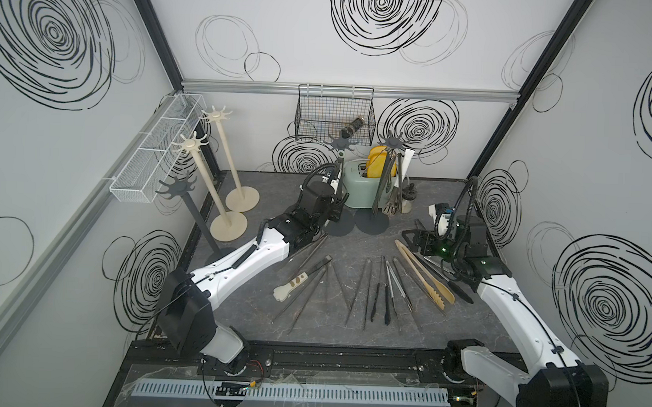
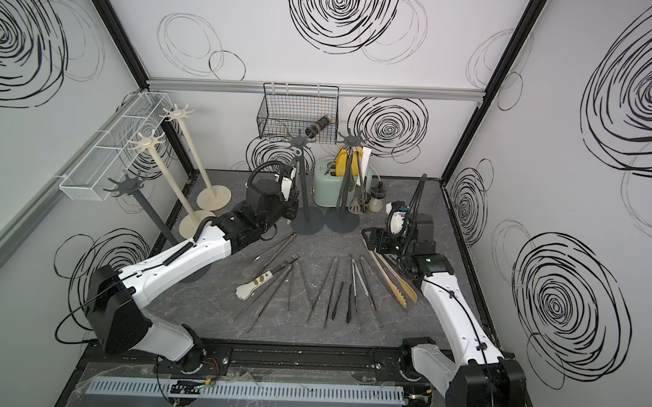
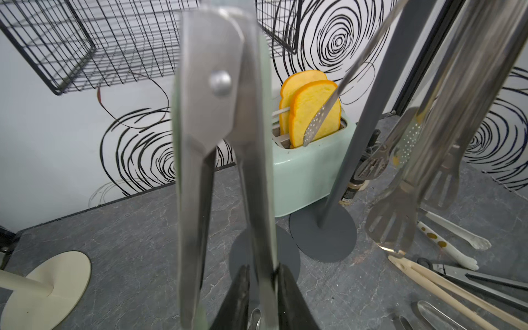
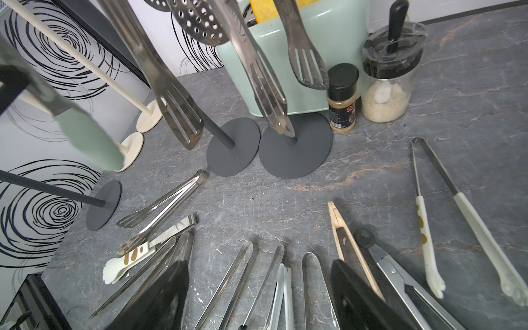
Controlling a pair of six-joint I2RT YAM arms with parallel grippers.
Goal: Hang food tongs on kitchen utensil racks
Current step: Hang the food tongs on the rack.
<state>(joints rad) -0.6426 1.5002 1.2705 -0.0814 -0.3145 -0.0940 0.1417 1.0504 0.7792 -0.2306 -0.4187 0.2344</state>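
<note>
White shells on left arm (image 1: pixel 239 261) and right arm (image 1: pixel 509 307) — black joints, ribbed black hoses, thin cables clipped along; left gripper (image 3: pixel 264 297) with matte black fingers (image 3: pixel 237 300).

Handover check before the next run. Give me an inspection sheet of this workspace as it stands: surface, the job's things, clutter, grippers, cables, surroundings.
Surface: grey stone-look table top.
Job's things: five racks upright: two cream racks, left dark rack, middle dark rack, right rear dark rack carrying hanging tongs. Other tongs lie fanned on the table, including wooden tongs and cream-headed tongs.
Clutter: mint toaster with toast, two jars, black wire basket, white mesh basket.
Grippers: left gripper flanks the mint-headed tongs, grip unclear; right gripper open, empty.
Cables: black hoses arch over both wrists; no snag seen.
Surroundings: white walls with black swirls.
</note>
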